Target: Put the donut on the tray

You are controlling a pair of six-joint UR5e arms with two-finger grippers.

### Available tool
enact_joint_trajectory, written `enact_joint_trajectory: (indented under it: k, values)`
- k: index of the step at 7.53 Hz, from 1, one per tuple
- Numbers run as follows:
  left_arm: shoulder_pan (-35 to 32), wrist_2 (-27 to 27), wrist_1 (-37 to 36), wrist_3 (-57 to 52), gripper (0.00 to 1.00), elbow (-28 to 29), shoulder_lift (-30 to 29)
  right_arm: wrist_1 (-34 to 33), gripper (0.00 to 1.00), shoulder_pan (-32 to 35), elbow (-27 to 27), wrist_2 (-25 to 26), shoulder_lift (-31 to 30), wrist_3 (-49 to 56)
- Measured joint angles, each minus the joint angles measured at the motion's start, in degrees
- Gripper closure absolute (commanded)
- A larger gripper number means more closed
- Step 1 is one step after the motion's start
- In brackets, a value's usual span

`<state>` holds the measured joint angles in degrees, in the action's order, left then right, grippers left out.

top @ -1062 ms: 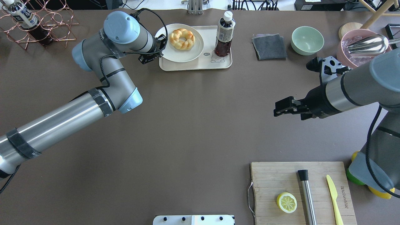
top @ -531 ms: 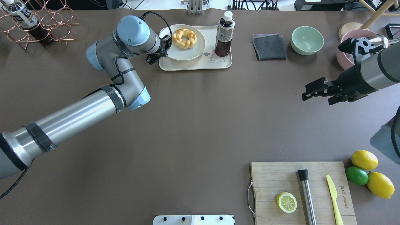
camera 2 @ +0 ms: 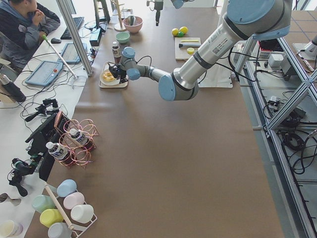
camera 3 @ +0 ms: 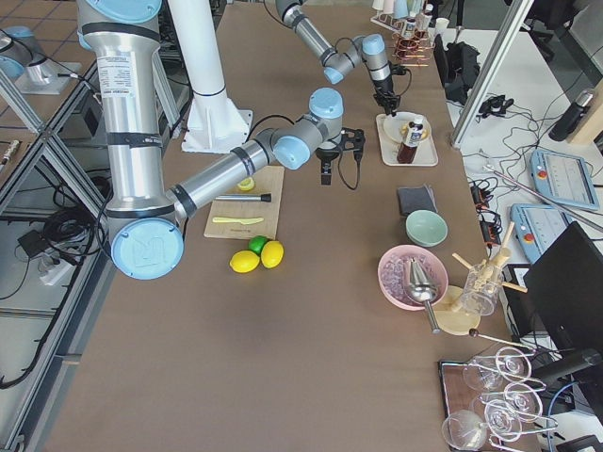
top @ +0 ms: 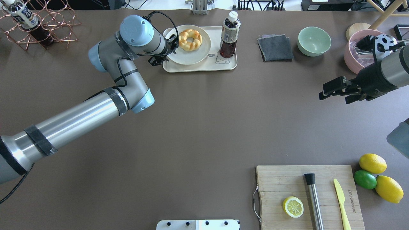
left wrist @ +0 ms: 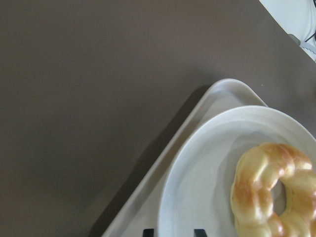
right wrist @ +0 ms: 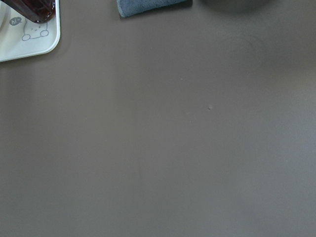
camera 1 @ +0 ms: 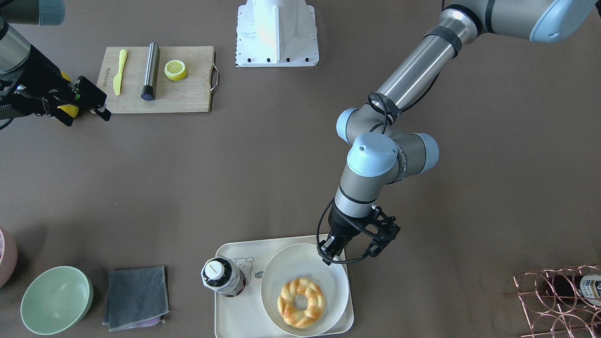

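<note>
A braided golden donut [top: 190, 40] lies on a round white plate [top: 187, 57], toward the plate's far side from the robot. The plate sits on the cream tray [top: 204, 66] near the bench's [top: 204, 127] far edge, so the pastry touches the plate, not the tray's own surface. The left hand [camera 1: 328, 256] is letting go of the plate's rim at the side nearest the left arm. In the wrist view its two dark fingertips [left wrist: 148, 232] stand close together astride that rim. The plate lies flat on the tray.

On the tray's other end, just beside the plate, a dark-drink bottle [top: 229, 35] with a white cap stands upright next to the bear print.

To the robot's right along the far edge are a folded grey cloth [top: 275, 48], a pale green bowl [top: 314, 41] and a pink bowl [top: 353, 56]. The right hand [top: 324, 92] hangs over bare bench well away from the tray, holding nothing. Its fingers are wide apart.

Near the robot, a wooden cutting board [top: 281, 188] carries a lemon half [top: 293, 206], a steel cylinder [top: 313, 201] and a yellow knife [top: 341, 199]. Two lemons [top: 372, 163] and a lime [top: 365, 179] lie beside the board. A copper wire rack [top: 54, 28] occupies the far-left corner.
</note>
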<state>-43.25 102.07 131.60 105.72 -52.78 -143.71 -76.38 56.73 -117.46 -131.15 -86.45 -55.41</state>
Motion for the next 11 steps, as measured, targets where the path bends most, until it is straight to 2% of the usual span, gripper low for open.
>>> enact_joint_trajectory:
  k: [1,2,4,6,7,9,11]
  values:
    - [-0.06,1.04,-1.16,-2.87,0.18,-3.28,1.72,-0.02,0.0,0.25,0.04,-0.05,-0.17,0.45]
    - [-0.5,3.86,-4.47,-6.24,0.18,-9.49,5.31,-0.02,0.0,0.68,0.09,-0.1,-0.9,1.33]
    - [-2.02,10.84,-17.65,-20.32,0.17,-24.88,13.85,0.03,0.0,3.14,0.3,-0.14,-3.25,4.44]
    - [-3.7,12.93,-29.65,-39.38,0.16,-42.44,24.78,0.0,0.0,7.35,1.99,-0.08,-5.76,11.09]
    - [-5.54,13.36,-33.04,-47.68,0.16,-49.03,30.25,-0.08,0.0,10.01,3.57,-0.08,-6.81,15.88]
    - [-10.77,16.36,-35.0,-62.91,0.1,-57.57,41.05,-0.52,0.0,15.39,6.79,-0.14,-9.36,28.4]
    - [-20.32,24.74,-34.88,-83.9,0.04,-59.99,50.87,-0.75,0.0,18.94,9.7,-0.16,-11.46,36.94]
